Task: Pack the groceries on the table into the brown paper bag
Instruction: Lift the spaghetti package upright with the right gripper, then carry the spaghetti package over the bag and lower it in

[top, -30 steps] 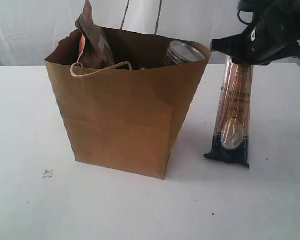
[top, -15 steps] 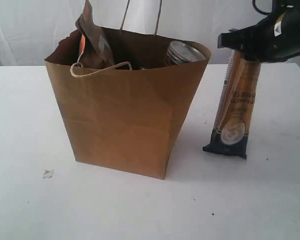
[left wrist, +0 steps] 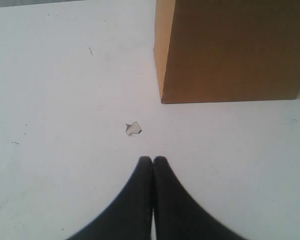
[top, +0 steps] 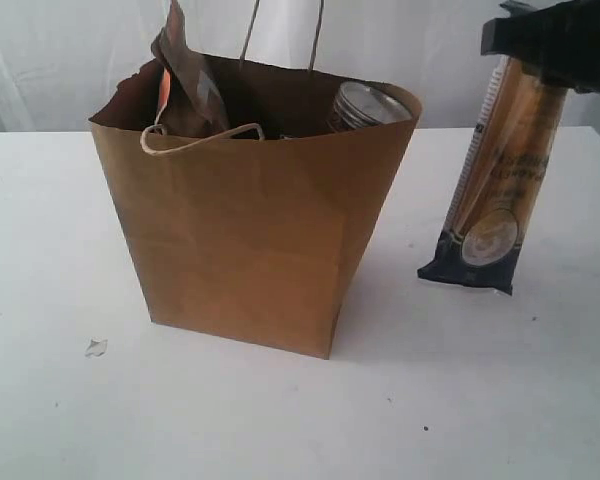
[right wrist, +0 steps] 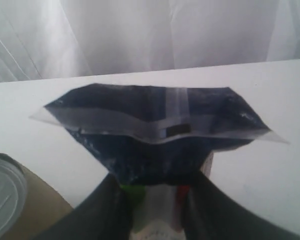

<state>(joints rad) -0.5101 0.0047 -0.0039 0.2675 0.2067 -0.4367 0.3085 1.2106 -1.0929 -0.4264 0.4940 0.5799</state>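
The brown paper bag point(top: 250, 210) stands upright on the white table point(top: 280, 420). Out of its top stick the brown orange-labelled pouch point(top: 185, 85) and a clear-lidded jar point(top: 365, 105). Right of the bag, the spaghetti packet point(top: 495, 190) hangs lifted and tilted, its dark end lowest. My right gripper point(top: 535, 45) is shut on the packet's upper end; in the right wrist view the packet point(right wrist: 160, 125) sits between the black fingers point(right wrist: 115, 210). My left gripper point(left wrist: 153, 160) is shut and empty, low over the table near the bag's corner point(left wrist: 162, 97). The other groceries are hidden.
A small torn scrap point(top: 96, 347) lies on the table left of the bag, also seen as a scrap point(left wrist: 133, 129) just ahead of the left fingertips. A white curtain point(right wrist: 140, 35) hangs behind the table. The jar lid point(right wrist: 2, 195) shows beside the right gripper.
My right gripper has lifted the spaghetti packet up and to the right, so its dark end is clear of the table. The bag and left gripper have stayed still.
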